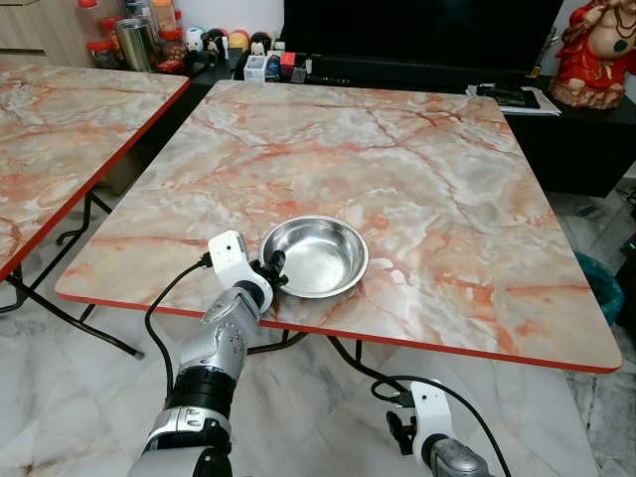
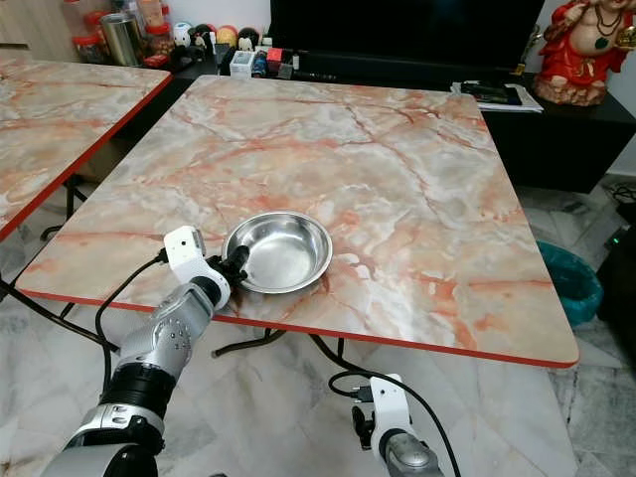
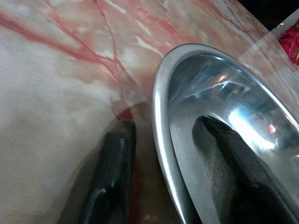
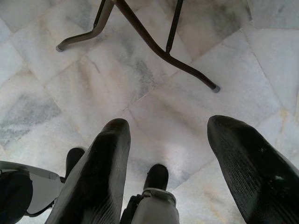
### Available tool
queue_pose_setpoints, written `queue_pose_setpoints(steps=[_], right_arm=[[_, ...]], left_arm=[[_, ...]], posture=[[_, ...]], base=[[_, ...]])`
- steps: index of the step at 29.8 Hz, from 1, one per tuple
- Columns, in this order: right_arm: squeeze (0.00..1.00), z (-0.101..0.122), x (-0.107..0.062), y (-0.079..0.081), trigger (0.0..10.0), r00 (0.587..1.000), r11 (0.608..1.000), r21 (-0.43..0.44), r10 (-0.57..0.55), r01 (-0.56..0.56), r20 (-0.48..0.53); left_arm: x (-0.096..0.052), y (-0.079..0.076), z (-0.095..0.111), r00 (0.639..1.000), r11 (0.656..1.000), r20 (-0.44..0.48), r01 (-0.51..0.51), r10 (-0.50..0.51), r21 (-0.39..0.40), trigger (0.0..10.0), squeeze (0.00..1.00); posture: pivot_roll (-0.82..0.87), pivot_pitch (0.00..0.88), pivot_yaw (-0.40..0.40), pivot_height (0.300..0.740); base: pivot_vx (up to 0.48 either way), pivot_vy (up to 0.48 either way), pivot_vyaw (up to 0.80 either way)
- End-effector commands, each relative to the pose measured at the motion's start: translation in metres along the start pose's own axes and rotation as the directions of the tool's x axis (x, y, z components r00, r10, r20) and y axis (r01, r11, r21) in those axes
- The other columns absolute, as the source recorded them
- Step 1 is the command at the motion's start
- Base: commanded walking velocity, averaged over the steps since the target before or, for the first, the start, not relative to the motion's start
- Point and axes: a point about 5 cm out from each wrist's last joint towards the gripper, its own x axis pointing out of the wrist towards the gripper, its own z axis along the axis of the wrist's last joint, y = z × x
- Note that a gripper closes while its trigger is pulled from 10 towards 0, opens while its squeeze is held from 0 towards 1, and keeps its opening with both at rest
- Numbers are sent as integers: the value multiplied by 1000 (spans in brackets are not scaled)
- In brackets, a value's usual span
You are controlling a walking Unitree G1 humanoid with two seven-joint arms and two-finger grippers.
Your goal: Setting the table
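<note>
A shiny steel bowl [image 1: 316, 255] sits upright on the marble-patterned table [image 1: 417, 149], close to its front edge. My left gripper [image 1: 273, 268] is at the bowl's near-left rim. In the left wrist view the gripper [image 3: 166, 122] is open and straddles the rim: one finger [image 3: 117, 158] rests outside on the tabletop, the other [image 3: 233, 158] lies inside the bowl [image 3: 224, 93]. Neither finger presses the rim. My right gripper [image 4: 173, 122] hangs open below the table edge, over the floor, with nothing between its fingers.
A second marble table [image 1: 60, 119] stands to the left across a narrow gap. Behind are a black cabinet with a red statue [image 1: 596, 50] and jars [image 1: 134, 40]. A teal bin [image 1: 601, 283] sits at the right. Metal table legs [image 4: 140, 32] cross the tiled floor.
</note>
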Motion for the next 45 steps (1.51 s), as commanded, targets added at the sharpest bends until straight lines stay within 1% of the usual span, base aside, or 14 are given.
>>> queue_pose_setpoints(steps=[1,23,24,25,26,29,31,32,33,35,36,37,40,45], right_arm=[[0,0,0,-1,10000,1000,1000,-7,-4,4,-6],[0,2,1,-1,10000,1000,1000,-12,-4,4,-3],[0,2,1,-1,10000,1000,1000,-12,-4,4,-3],[0,3,1,-1,10000,1000,1000,-11,-5,5,-3],[0,3,1,-1,10000,1000,1000,-12,-6,6,-2],[0,3,1,-1,10000,1000,1000,-14,-6,6,-1],[0,3,1,-1,10000,1000,1000,-14,-6,6,-1],[0,3,1,0,10000,1000,1000,-14,-5,5,3],[0,3,1,0,10000,1000,1000,-14,-5,5,3],[0,4,1,0,10000,1000,1000,-16,-3,3,7],[0,4,1,1,10000,1000,1000,-19,0,0,9],[0,4,1,1,10000,1000,1000,-20,1,-1,9],[0,5,1,2,10000,1000,1000,-22,5,-4,16],[0,5,1,2,10000,1000,1000,-22,7,-6,20]], left_arm=[[2,-7,9,999,1000,22,24,-24,11,10000,1000],[-1,-1,30,994,1000,105,-3,1,19,10000,1000],[-2,1,34,992,1000,126,-10,8,21,10000,0],[-3,4,38,989,1000,149,-20,16,21,10000,0],[-6,10,49,976,998,214,-46,34,51,10000,0],[-9,14,59,960,999,278,-47,39,20,10000,0],[-10,14,60,959,999,282,-47,39,19,10000,0],[-16,15,71,931,997,365,-48,21,63,10000,0],[-16,15,71,931,997,365,-48,21,63,10000,0],[-22,15,79,898,982,440,-83,-1,172,10000,0],[-25,15,78,887,958,462,-119,-16,260,10000,0],[-25,16,76,886,952,463,-125,-20,281,10000,0],[-26,18,65,893,880,447,-172,-51,444,10000,0],[-27,18,60,887,873,458,-176,-59,454,10000,0]], posture=[[79,42,-33,715],[87,41,-33,715],[87,42,-33,715],[88,40,-32,715],[89,39,-32,715],[91,38,-32,715],[91,38,-32,715],[92,29,-31,715],[92,29,-31,715],[93,26,-29,715],[94,20,-28,715],[94,19,-28,715],[94,15,-26,715],[92,10,-23,715]], base=[[0,0,0],[0,0,0],[0,0,0],[0,0,0],[0,0,0],[0,0,0],[0,0,0],[0,0,0],[0,0,0],[0,0,0],[0,0,0],[0,0,0],[0,0,0],[0,0,0]])
